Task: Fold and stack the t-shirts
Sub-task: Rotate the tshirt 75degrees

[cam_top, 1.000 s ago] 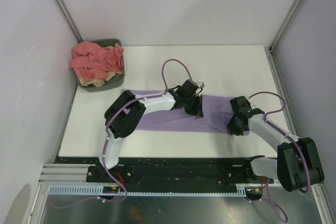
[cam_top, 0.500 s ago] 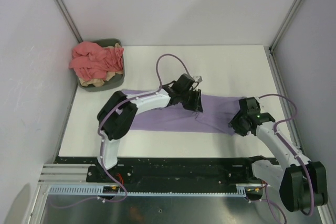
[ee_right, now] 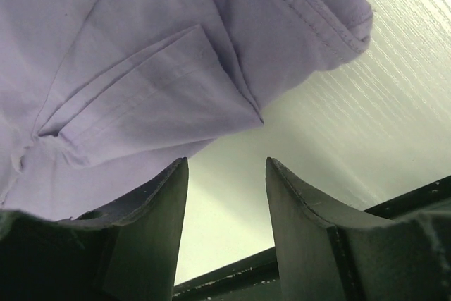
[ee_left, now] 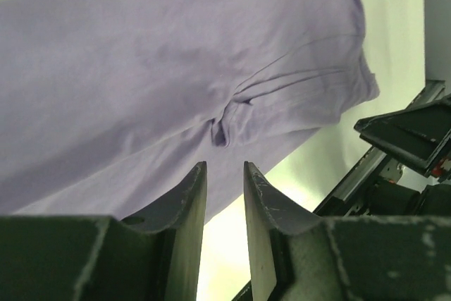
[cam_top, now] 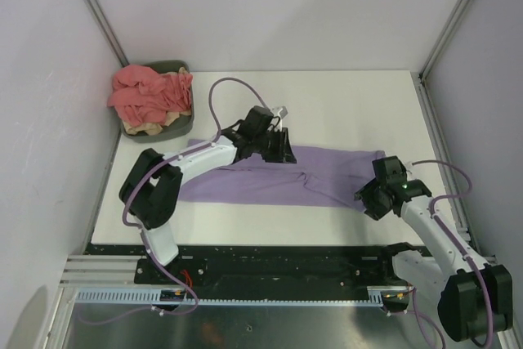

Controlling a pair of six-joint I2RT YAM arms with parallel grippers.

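- Counter (cam_top: 351, 96): white and mostly bare. The only thing spread on it is one shirt across the middle.
- Lavender t-shirt (cam_top: 245, 185): lies as a long band running L-R, approx. parallel to the near edge. To me it looks folded lengthwise already, so you're mid-fold; the crosswise fold isn't done yet.
- Bin (cam_top: 155, 132): sits at the far-left corner, heaped w/ a salmon-pink shirt (cam_top: 147, 96) and a bit of tan under it. Those aren't folded yet, so the task is early.
- Left claw (cam_top: 278, 146): over the band's far edge, left of centre. Fingers have only a narrow slit btwn them and nothing is in it.
- Right claw (cam_top: 369, 202): at the band's right end, near side. Fingers are well apart and empty.
- Next move, imo: lower both claws, pinch every layer at one end and carry it over to the other. Flatten the bunched spot first or it gets folded in.
- Only the top view shows the bin, the pile and the full band.
- The left wrist view shows a small pucker (ee_left: 222, 130) where the sleeve seams gather.
- Only the right wrist view shows the stitched sleeve hem (ee_right: 331, 12), a folded-over flap (ee_right: 176, 82), and its tips over bare counter just off the cloth edge.
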